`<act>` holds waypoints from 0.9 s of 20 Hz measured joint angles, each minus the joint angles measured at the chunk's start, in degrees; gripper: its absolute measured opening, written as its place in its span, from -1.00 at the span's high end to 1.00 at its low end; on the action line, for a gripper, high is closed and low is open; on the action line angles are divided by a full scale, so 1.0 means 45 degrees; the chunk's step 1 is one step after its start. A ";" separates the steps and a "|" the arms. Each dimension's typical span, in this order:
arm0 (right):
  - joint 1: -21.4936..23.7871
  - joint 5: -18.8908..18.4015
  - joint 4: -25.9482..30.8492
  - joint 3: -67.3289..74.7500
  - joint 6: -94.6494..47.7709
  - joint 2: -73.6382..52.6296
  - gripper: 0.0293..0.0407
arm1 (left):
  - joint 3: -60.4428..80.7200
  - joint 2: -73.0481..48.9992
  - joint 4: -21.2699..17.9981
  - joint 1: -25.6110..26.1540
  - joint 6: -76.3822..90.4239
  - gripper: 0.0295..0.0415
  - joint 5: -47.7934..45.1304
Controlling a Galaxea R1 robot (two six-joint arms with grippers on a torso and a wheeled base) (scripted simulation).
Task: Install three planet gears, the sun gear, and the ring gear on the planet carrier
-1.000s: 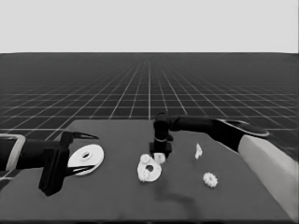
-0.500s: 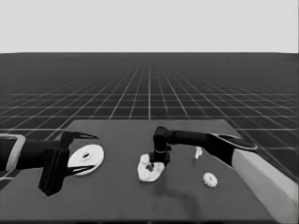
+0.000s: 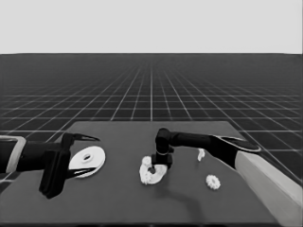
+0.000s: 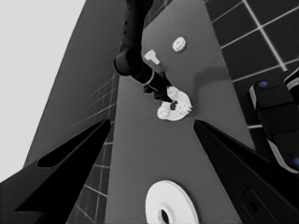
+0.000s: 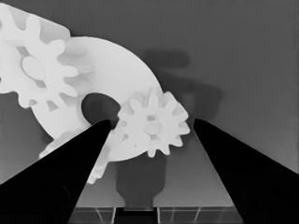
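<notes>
My right gripper (image 3: 160, 166) is low over the smaller round part (image 3: 151, 177), the planet carrier, at mid-table. In the right wrist view its fingers (image 5: 60, 177) stand open on either side of a planet gear (image 5: 152, 123) that lies on the carrier (image 5: 117, 70) beside its wide hole. A second gear (image 5: 35, 70) sits on the carrier's far side, and a third (image 5: 63, 142) is partly hidden by a finger. One loose gear (image 3: 213, 181) lies to the right. The larger round part (image 3: 94, 163), the ring gear, lies under my waiting left gripper (image 3: 94, 155), which is open.
A thin white piece (image 3: 200, 153) lies behind the right arm's forearm. The right arm's pale part (image 3: 270, 184) fills the lower right corner. Dark machinery with blue lights (image 4: 275, 116) shows past the table's edge in the left wrist view.
The right gripper has come straight down onto the smaller round part, bringing a gear there. The left arm has not moved.
</notes>
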 joint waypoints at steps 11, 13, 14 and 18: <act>0.1947 -0.0735 0.1809 0.5655 0.1157 -0.3398 -0.62 | 0.0000 0.0000 0.0000 0.0000 0.0000 -0.49 0.0000; 0.1936 -0.0422 0.1878 0.7674 -0.0745 -0.8104 -0.61 | 0.0000 0.0000 0.0000 0.0000 0.0000 -0.49 0.0000; 0.1943 -0.0280 0.1929 0.7594 -0.1585 -0.8997 -0.61 | 0.0000 0.0000 0.0000 0.0000 0.0000 -0.49 0.0000; 0.1955 -0.0084 0.2028 0.7259 -0.2775 -0.9913 -0.61 | 0.0000 0.0000 0.0000 0.0000 0.0000 -0.49 0.0000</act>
